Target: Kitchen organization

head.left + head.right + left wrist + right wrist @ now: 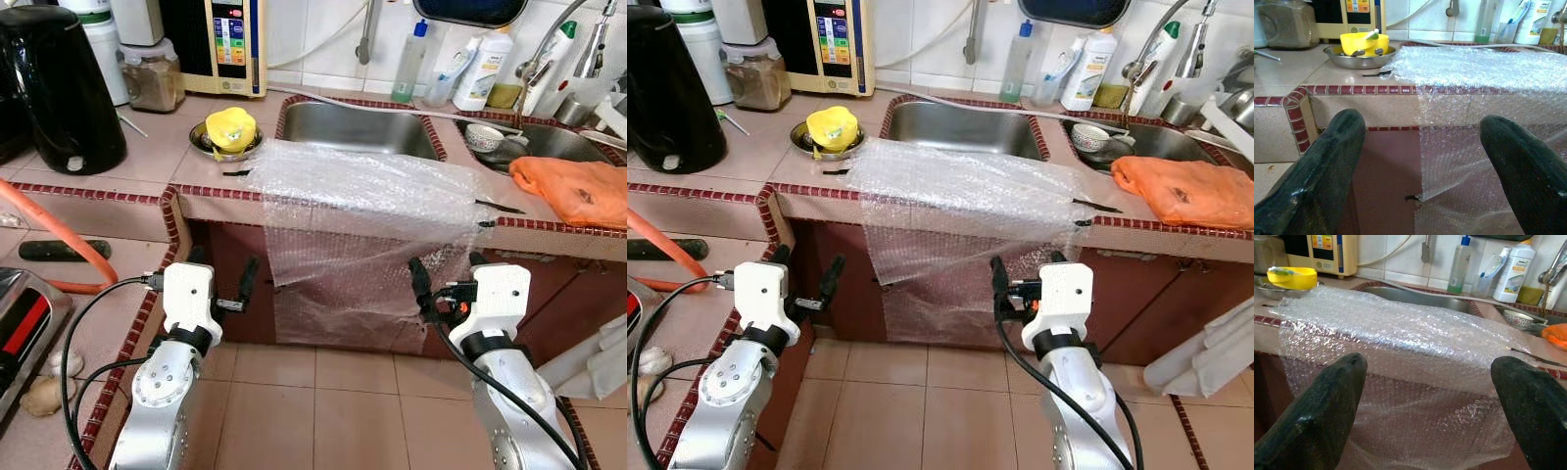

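Note:
A sheet of bubble wrap lies over the tiled counter's front edge before the steel sink and hangs down over the cabinet, held by strips of black tape. A yellow bowl sits in a steel dish to the left of the sink. My left gripper is open slightly above counter height, facing the sheet's left edge. My right gripper is open too, facing the hanging wrap near its right side. Neither touches anything.
A black kettle and a jar stand at the back left. An orange cloth lies on the right counter beside a second sink holding a small bowl. Bottles line the wall. An orange hose crosses the lower left ledge.

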Controlling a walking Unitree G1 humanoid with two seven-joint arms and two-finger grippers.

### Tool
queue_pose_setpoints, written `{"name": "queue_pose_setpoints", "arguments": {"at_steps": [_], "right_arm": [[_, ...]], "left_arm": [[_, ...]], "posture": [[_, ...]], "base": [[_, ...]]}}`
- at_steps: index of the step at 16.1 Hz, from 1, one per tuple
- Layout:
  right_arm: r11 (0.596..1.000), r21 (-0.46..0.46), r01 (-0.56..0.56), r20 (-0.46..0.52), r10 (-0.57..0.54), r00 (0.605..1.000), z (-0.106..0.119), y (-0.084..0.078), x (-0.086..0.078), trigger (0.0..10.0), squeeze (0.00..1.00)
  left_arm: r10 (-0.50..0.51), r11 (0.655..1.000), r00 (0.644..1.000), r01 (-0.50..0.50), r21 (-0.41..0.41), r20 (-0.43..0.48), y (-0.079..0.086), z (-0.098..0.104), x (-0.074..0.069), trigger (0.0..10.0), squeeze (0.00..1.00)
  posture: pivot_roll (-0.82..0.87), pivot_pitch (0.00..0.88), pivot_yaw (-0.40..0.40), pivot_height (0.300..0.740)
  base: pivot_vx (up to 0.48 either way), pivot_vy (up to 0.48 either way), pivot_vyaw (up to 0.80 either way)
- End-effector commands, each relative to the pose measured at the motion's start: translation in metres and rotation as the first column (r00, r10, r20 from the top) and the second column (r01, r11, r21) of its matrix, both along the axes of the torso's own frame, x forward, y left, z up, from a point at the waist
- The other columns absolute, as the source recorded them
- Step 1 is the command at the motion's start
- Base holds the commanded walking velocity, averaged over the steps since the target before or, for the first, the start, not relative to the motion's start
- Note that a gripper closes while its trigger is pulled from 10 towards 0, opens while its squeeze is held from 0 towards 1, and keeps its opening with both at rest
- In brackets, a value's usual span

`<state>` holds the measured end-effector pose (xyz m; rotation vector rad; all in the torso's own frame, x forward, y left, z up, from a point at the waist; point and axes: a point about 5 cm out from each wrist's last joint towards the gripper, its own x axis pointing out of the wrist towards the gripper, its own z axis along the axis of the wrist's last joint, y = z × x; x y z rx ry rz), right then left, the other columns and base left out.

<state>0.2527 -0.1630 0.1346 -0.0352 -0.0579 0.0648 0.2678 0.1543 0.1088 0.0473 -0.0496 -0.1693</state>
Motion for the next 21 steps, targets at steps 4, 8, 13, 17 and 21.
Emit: {"name": "queue_pose_setpoints", "arguments": {"at_steps": [4, 8, 13, 17, 21], "right_arm": [[1.000, -0.009, 0.021, 0.019, -0.021, 1.000, 0.0031, -0.0036, -0.0015, 10.0, 0.00], [1.000, -0.011, 0.029, 0.019, -0.029, 0.999, 0.0021, -0.0038, -0.0018, 10.0, 0.00], [0.999, -0.016, 0.037, 0.019, -0.037, 0.999, 0.0014, -0.0049, -0.0026, 10.0, 0.00], [0.999, -0.024, 0.035, 0.025, -0.035, 0.999, 0.0023, -0.0053, -0.0024, 10.0, 0.00], [0.999, -0.028, 0.037, 0.025, -0.036, 0.999, 0.0024, -0.0058, -0.0038, 10.0, 0.00]], "left_arm": [[-0.030, 0.999, 1.000, 0.030, -0.011, -0.003, -0.0041, 0.0027, -0.0005, 10.0, 0.00], [-0.037, 0.999, 0.999, 0.037, -0.009, -0.012, -0.0018, 0.0019, 0.0006, 10.0, 0.00], [-0.051, 0.999, 0.999, 0.051, -0.007, -0.017, -0.0018, 0.0019, 0.0014, 10.0, 0.00], [-0.049, 0.999, 0.999, 0.049, -0.001, -0.015, -0.0012, 0.0021, 0.0021, 10.0, 0.00], [-0.062, 0.998, 0.998, 0.061, 0.023, 0.023, -0.0034, 0.0090, 0.0019, 10.0, 0.00]], "posture": [[0.03, 0.000, -0.042, 0.740], [0.02, 0.000, -0.030, 0.740], [0.02, 0.000, -0.021, 0.740], [0.02, 0.000, -0.022, 0.740], [0.02, 0.000, -0.026, 0.740]], "base": [[0.305, 0.000, 0.00], [0.356, 0.000, 0.00], [0.380, 0.000, 0.00], [0.382, 0.000, 0.00], [0.382, 0.000, 0.00]]}}
